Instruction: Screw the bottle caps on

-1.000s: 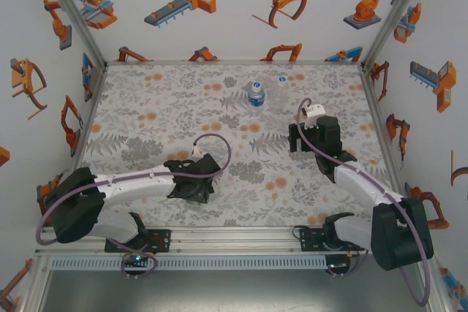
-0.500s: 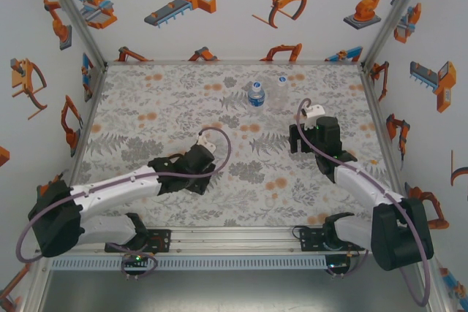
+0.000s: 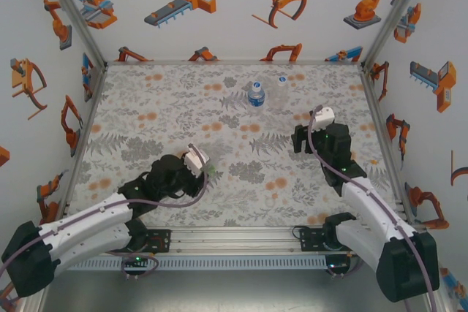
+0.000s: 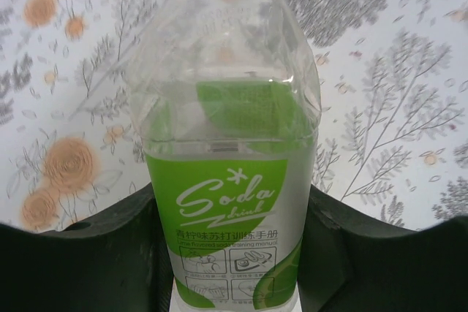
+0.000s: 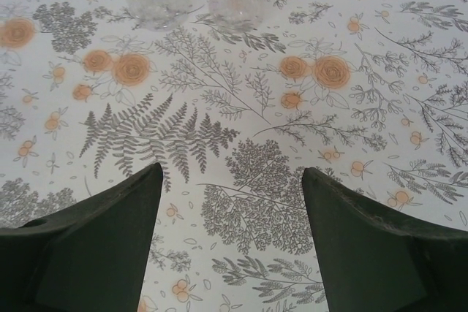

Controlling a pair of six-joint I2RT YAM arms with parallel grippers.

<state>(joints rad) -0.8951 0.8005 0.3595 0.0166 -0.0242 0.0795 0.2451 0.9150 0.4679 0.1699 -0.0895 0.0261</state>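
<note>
- The left gripper is closed around the green-labelled bottle. Its dark fingers press against both sides of the label, and the bottle's neck points away from the wrist camera and runs off the top edge.
- From above, the left gripper sits at the near middle of the table, with a sliver of green showing at its tip.
- Since a second ago the left arm has swung: its elbow has dropped toward the near left corner and the wrist now points toward the far right.
- The right gripper is spread wide and holds nothing, with only floral cloth between its fingers.
- The right gripper has risen slightly since then.
- The blue-labelled bottle and the plain clear bottle stand near each other at the far middle, where they were before, well beyond both grippers.
- The caps of these two are small but visible.
</note>
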